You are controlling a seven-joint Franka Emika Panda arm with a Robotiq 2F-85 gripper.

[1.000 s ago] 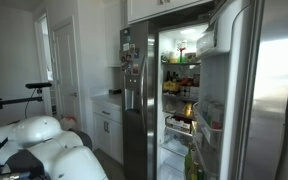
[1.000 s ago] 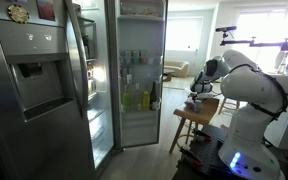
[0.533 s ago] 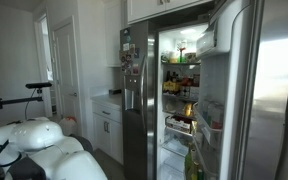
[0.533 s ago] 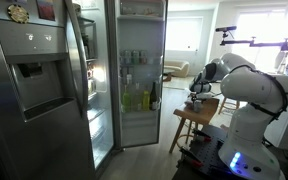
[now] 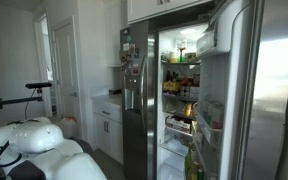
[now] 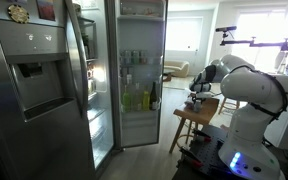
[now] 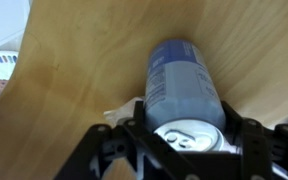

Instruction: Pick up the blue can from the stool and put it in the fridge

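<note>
In the wrist view the blue can (image 7: 182, 85) stands on the light wooden stool top (image 7: 74, 70), its silver lid with pull tab toward the camera. My gripper (image 7: 187, 135) is shut on the can, one black finger against each side of it. In an exterior view the gripper (image 6: 195, 92) hangs over the stool (image 6: 194, 112), to the right of the fridge (image 6: 134, 80); the can itself looks small and grey there. The fridge (image 5: 184, 90) stands open in both exterior views, its white interior lit and its shelves stocked.
The closed fridge door (image 6: 39, 90) with its dispenser fills the left of an exterior view. The open door (image 5: 259, 100) with its bins stands at the right of an exterior view. White cabinets (image 5: 107, 125) stand beside the fridge. The robot's white base (image 6: 249, 125) is in front of the stool.
The jaws have shut on the blue can over the last second. The arm has barely moved over the stool.
</note>
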